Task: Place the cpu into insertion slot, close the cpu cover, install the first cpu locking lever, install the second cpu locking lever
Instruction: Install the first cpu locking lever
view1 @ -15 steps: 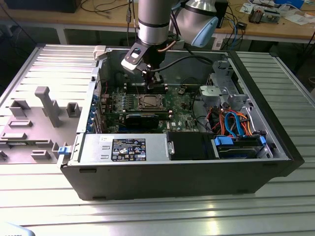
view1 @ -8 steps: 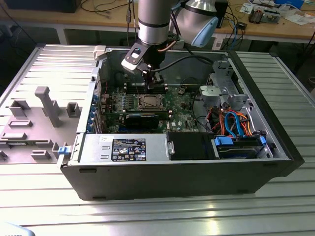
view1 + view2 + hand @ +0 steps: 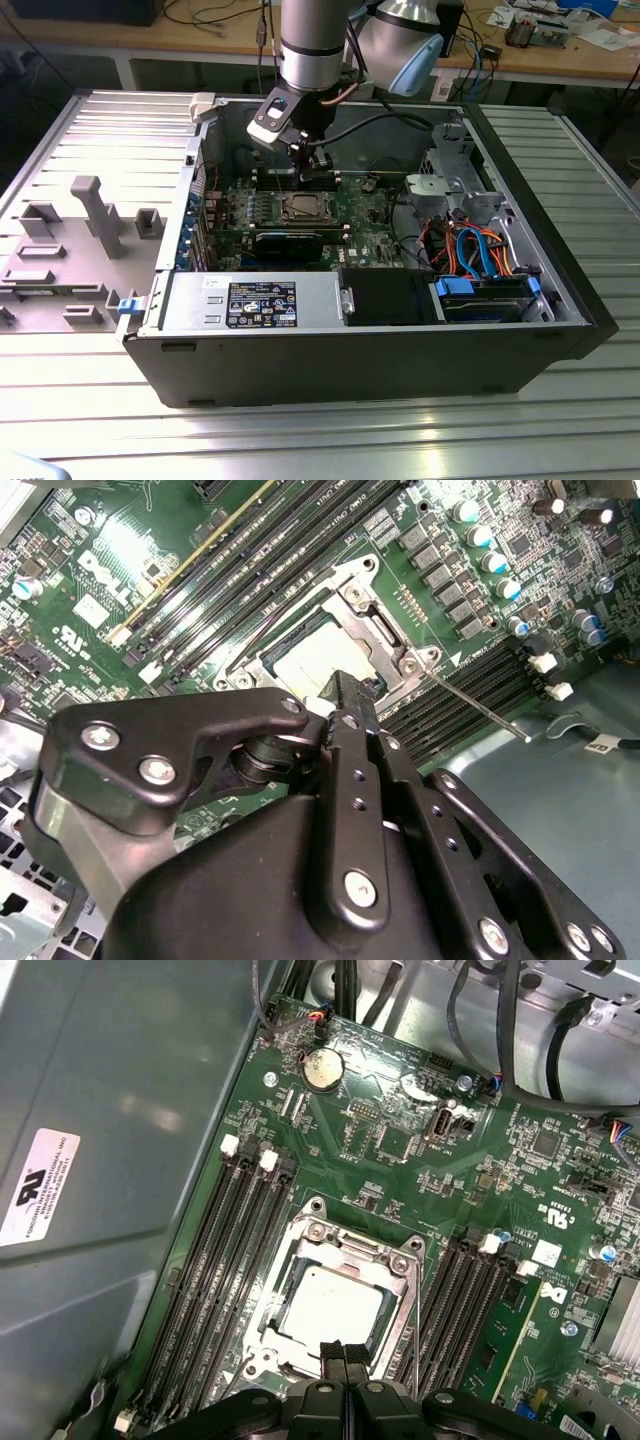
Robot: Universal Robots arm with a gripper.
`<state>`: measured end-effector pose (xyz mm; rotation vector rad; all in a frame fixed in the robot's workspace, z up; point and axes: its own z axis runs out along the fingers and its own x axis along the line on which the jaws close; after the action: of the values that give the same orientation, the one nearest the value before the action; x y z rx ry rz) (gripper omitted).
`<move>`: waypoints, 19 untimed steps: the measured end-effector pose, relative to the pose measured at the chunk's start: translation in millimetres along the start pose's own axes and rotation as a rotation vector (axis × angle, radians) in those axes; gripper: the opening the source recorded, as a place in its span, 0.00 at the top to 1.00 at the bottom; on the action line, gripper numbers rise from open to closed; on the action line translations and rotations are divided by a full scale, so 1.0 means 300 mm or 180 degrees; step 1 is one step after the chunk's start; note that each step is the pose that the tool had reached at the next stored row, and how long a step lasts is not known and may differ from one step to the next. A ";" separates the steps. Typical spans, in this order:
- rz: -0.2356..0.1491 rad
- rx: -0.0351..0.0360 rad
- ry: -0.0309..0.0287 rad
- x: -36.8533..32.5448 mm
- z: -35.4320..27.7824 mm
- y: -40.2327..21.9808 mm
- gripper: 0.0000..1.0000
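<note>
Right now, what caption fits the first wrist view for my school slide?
Shut gripper poised at the edge of the cpu, which lies framed by the silver cpu cover.

The arm (image 3: 312,40) reaches straight down, wrist vertical. Its gripper (image 3: 343,1351) points downward, fingertips apparently pressed together.

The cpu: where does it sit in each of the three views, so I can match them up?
Exterior view: the cpu sits just below the gripper in the picture.
First wrist view: pale square just past the gripper.
Second wrist view: pale square partly hidden behind the gripper.
Shared landmark: the silver cpu cover framing it.
</note>
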<state>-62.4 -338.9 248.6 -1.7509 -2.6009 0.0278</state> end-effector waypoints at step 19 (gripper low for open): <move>-0.0078 0.0000 -0.0001 0.000 0.000 0.000 0.89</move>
<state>-62.4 -338.9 248.6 -1.7191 -2.6223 0.0279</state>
